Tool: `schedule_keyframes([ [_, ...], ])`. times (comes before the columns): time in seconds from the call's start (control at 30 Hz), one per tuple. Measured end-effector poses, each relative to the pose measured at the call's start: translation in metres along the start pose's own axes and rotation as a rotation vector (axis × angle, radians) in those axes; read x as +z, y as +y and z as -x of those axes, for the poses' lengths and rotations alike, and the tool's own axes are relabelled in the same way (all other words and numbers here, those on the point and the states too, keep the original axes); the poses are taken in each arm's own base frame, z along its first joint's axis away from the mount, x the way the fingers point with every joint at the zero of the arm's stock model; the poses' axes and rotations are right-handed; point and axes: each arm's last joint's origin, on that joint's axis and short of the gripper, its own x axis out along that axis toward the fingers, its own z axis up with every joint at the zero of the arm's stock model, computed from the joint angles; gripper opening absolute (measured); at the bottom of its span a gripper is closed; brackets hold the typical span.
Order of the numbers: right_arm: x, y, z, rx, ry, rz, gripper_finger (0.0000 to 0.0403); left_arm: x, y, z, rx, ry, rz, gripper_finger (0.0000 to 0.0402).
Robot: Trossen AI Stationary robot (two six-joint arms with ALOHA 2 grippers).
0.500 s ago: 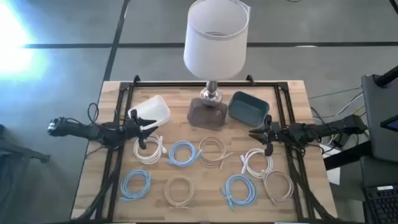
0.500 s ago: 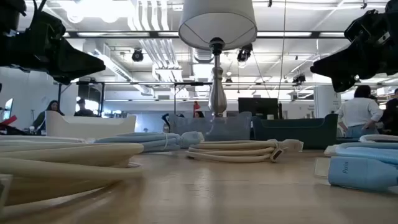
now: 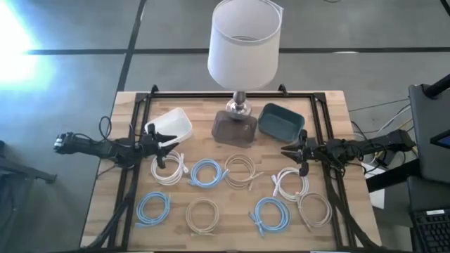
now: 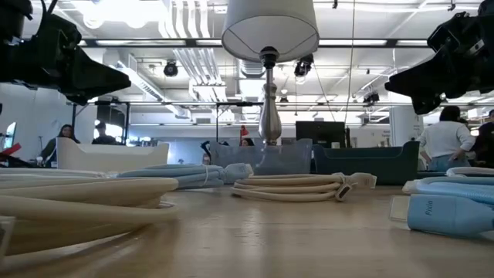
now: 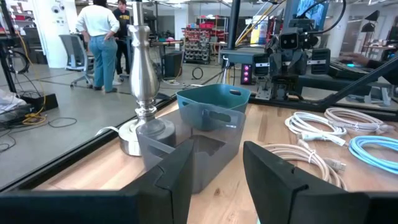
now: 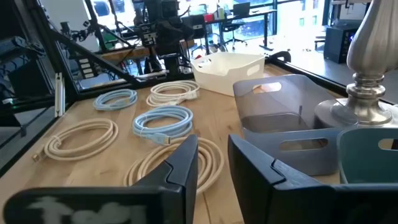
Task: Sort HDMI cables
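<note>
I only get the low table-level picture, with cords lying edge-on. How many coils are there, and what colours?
Observer: From above I count eight: three light blue coils, three beige coils, two white coils.
Operator: Anything in the tubs at the back?
Observer: From above, the white tub and the teal tub look empty.
Operator: Are the claws holding something?
Observer: No. Their own cameras show the left gripper and the right gripper open, with nothing between the fingers.

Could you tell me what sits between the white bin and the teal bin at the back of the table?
In the high view, a clear grey bin sits between the white bin and the teal bin, with the lamp's base just behind it.
</note>
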Motion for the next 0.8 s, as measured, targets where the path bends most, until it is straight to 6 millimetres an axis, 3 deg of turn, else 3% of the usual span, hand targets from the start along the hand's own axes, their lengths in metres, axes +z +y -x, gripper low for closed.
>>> schedule_keyframes([
  [0.43, -0.0001, 0.0000, 0.0000, 0.000, 0.000, 0.000, 0.0068, 0.0000, 0.0000, 0.0000, 0.000, 0.000, 0.000, 0.0142],
  [0.8, 0.0000, 0.0000, 0.0000, 0.000, 0.000, 0.000, 0.0082, 0.0000, 0.0000, 0.0000, 0.000, 0.000, 0.000, 0.0142],
])
